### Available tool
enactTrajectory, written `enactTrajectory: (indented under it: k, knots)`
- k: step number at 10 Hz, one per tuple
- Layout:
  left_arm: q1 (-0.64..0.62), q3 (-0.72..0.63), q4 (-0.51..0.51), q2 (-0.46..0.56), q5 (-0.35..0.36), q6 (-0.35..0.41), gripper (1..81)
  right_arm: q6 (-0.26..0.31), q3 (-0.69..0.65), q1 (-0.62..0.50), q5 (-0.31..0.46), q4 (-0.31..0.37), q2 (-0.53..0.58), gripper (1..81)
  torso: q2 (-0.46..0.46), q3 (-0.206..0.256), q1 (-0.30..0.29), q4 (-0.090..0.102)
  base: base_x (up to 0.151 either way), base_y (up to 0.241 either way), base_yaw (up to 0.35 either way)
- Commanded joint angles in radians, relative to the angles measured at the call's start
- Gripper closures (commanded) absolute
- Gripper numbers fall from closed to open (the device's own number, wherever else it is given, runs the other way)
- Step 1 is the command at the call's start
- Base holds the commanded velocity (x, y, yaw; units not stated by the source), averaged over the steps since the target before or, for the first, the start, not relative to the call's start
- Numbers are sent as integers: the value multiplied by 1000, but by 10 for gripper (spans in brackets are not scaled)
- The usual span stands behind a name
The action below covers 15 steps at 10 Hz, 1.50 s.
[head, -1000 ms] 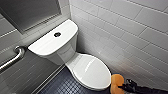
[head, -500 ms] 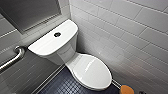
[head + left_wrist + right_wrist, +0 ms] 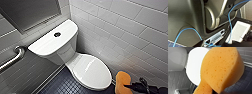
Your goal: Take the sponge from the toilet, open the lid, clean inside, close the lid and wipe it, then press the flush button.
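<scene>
Sponge [image 3: 122, 80] clamped in right end effector [image 3: 131, 87], just past the closed lid [image 3: 91, 71] rim at four o'clock, over dark floor [image 3: 62, 86]

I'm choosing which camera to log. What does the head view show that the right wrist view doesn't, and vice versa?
Head view adds the flush button, a grab bar and the right tool gripping the sponge. Right wrist view adds the sponge's pores and pinched waist close up. Both share the sponge, the closed lid and dark floor tiles.
</scene>
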State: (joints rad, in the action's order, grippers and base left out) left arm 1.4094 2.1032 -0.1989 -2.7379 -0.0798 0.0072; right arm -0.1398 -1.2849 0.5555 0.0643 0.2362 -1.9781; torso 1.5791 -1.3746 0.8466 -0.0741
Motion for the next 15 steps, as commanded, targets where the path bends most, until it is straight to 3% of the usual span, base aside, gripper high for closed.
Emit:
enactTrajectory:
  k: [1, 10, 14, 15]
  knots:
    - [21, -29, -8, 0, -90, 10, 10, -20, 17, -211, 153, 15, -36, 811, 0, 0, 0, 0, 0, 0, 0]
    - [17, -28, -7, 0, -91, 10, 10, -67, -437, -438, 387, 6, -594, 811, 0, 0, 0, 0, 0, 0, 0]
    - [15, -26, -7, 0, -92, 10, 10, -87, -574, -472, 428, -11, -782, 811, 0, 0, 0, 0, 0, 0, 0]
    - [15, -25, -7, 0, -92, 10, 10, -87, -605, -472, 430, -15, -828, 811, 100, 0, 64, 0, 0, 0, 0]
